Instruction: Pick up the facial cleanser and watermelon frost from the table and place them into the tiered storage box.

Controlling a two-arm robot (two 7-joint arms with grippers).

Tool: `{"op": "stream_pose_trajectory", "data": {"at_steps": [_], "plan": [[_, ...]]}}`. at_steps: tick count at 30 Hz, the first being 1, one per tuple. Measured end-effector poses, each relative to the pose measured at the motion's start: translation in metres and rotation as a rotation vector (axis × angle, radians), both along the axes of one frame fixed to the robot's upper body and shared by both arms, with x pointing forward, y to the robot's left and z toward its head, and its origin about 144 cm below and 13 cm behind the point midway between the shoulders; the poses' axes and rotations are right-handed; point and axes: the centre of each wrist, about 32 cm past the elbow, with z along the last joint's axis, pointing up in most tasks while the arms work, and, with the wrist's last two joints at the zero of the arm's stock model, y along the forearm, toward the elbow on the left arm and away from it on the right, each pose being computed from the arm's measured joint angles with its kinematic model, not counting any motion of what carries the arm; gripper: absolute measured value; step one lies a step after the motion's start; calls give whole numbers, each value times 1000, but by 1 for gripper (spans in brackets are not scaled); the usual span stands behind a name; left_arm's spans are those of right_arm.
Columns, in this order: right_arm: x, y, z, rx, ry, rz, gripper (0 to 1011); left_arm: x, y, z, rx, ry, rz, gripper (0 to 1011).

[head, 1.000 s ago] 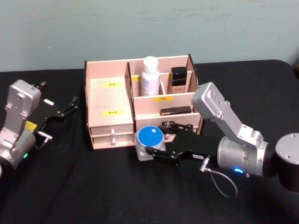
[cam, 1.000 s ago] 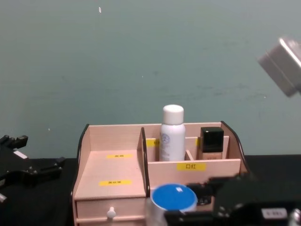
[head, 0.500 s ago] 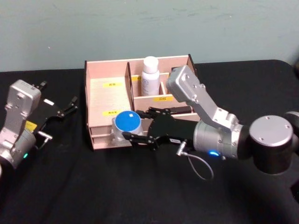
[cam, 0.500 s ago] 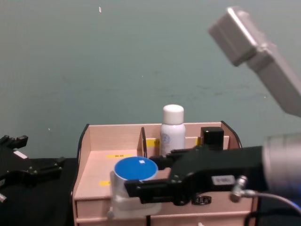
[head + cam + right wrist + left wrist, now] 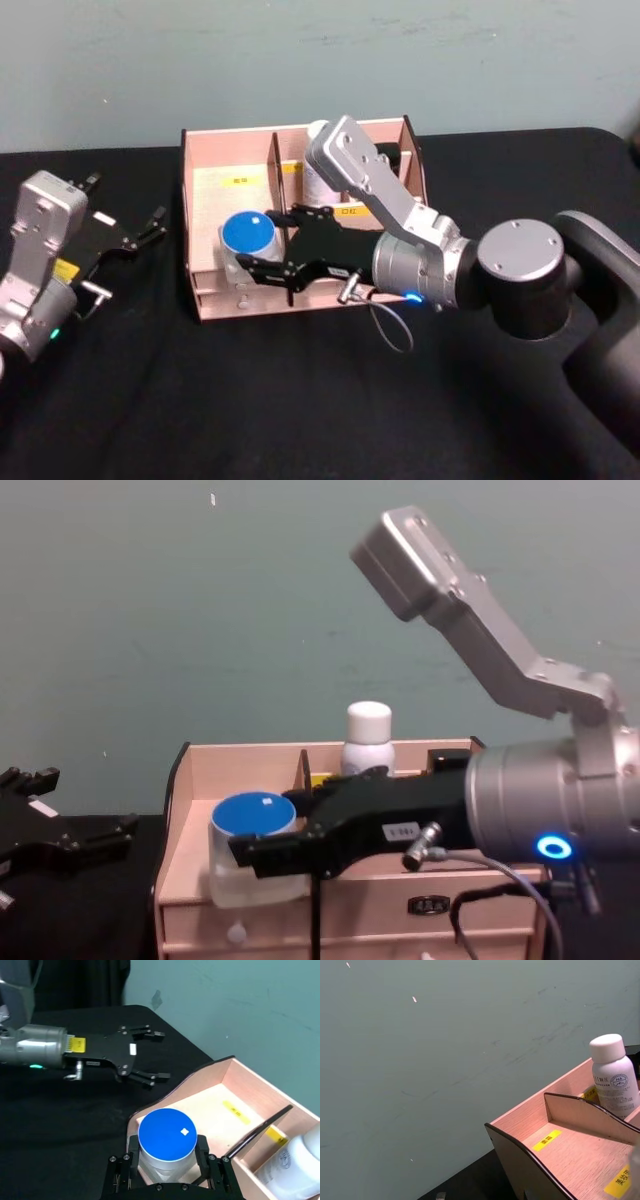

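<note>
One blue-lidded jar (image 5: 249, 238), clamped in right gripper (image 5: 167, 1162) over organiser (image 5: 205, 290) ledge; early release risks tipping. Left gripper (image 5: 145, 228) open, idle.

The wide stepped left bay of the tiered storage box (image 5: 232, 215) lies open from above, walled on its right by a dark-edged divider (image 5: 277, 170), beyond which the facial cleanser (image 5: 613, 1077) fills a rear cell, while the desk (image 5: 150, 400) in front lies bare
</note>
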Motion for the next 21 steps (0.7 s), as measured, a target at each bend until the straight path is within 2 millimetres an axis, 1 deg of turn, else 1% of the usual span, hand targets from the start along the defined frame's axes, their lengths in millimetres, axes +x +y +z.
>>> {"op": "stream_pose_trajectory", "data": {"at_steps": [12, 21], "plan": [[16, 11, 3, 2, -12, -35, 691, 0, 0, 0, 0, 0, 0, 1010], [26, 16, 1, 1, -11, -59, 691, 0, 0, 0, 0, 0, 0, 1010]]}}
